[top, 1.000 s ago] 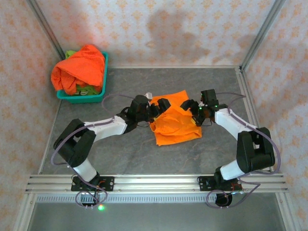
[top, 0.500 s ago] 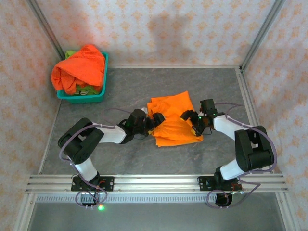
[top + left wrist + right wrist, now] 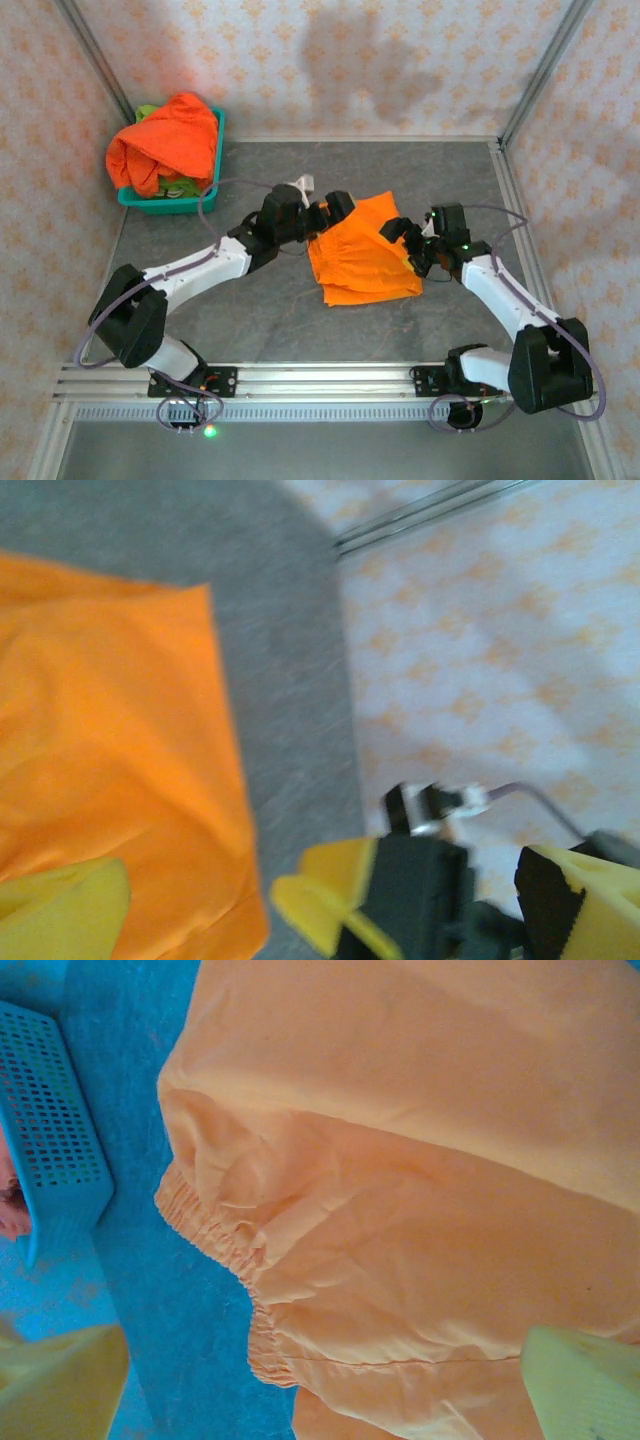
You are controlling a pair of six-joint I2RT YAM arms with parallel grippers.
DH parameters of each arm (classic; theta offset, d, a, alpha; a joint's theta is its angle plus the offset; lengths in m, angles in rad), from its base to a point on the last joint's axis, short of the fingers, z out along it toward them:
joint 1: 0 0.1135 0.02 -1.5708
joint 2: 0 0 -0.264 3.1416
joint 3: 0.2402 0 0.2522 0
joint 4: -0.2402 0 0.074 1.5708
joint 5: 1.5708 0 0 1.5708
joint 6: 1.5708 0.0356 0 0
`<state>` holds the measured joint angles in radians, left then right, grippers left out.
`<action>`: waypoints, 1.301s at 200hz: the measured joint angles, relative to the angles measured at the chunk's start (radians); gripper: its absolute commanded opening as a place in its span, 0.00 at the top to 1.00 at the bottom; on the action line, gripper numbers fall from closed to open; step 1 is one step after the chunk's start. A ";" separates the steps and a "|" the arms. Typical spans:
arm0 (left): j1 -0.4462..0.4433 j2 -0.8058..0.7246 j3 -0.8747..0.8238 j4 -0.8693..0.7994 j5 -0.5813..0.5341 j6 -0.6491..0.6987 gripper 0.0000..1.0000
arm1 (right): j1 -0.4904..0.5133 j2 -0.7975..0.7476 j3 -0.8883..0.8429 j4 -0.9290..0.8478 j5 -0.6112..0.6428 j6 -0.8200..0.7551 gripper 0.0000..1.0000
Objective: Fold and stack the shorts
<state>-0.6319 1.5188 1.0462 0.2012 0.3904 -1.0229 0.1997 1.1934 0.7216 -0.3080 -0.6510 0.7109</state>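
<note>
The shorts (image 3: pixel 362 250) between the jaws are soft matt orange cloth, creased, waistband gathered. The table (image 3: pixel 260 320) beneath is matt mottled grey. The basket (image 3: pixel 170 204) beyond the right jaws is perforated teal plastic.

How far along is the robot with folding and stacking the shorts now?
Done: one orange pair lies folded over on the table. In hand: nothing gripped; the left hand and right hand are open at its sides. Left: a second orange pair and a green one sit bunched in the basket; no stack yet.
</note>
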 measured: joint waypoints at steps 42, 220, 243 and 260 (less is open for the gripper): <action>0.032 0.193 0.110 0.032 0.041 -0.008 0.00 | 0.000 0.029 -0.011 0.002 0.000 0.014 0.00; 0.084 0.213 0.103 -0.056 0.084 0.099 0.00 | 0.000 0.064 -0.061 0.015 0.026 0.006 0.00; 0.022 0.086 0.045 -0.028 0.082 0.103 0.00 | 0.000 0.078 0.081 -0.026 0.067 -0.014 0.00; -0.001 0.059 -0.033 0.017 0.080 0.084 0.00 | -0.001 0.143 0.204 -0.037 0.079 -0.029 0.00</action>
<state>-0.6327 1.5776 1.0130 0.2180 0.4709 -0.9386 0.1989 1.3369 0.9260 -0.3447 -0.5716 0.6823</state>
